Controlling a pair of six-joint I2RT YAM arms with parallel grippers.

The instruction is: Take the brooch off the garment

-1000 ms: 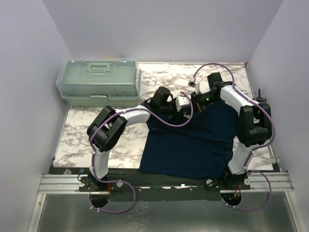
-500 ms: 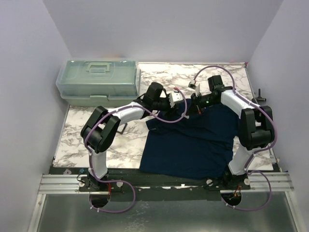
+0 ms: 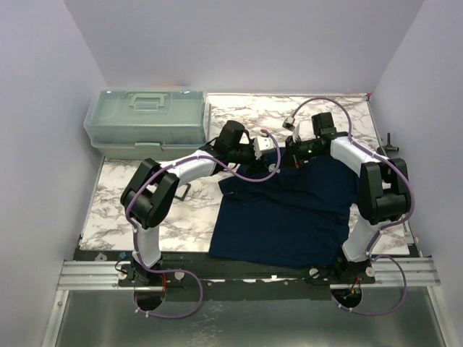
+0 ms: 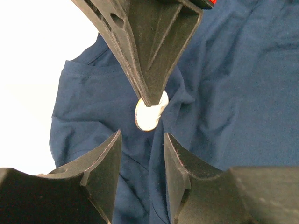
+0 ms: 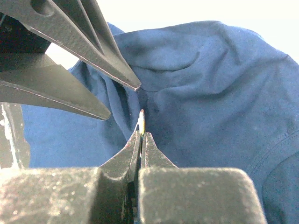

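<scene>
garment (image 3: pixel 289 217): navy tee spread on the tabletop (image 3: pixel 145 202), lower right of the top view, collar end bunched up
left end effector (image 4: pixel 141 137): fingers apart, holding nothing, just below the brooch (image 4: pixel 148 119)
right end effector (image 5: pixel 141 134): pinched tight on the brooch's edge, centre frame
progress: it's grabbed, but the fabric looks tented toward it, so probably not free yet. Pulling it clear is what's left

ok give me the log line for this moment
right gripper: shut on brooch | left gripper: open, close to brooch | garment: spread on table | brooch free of garment: cannot tell
</scene>
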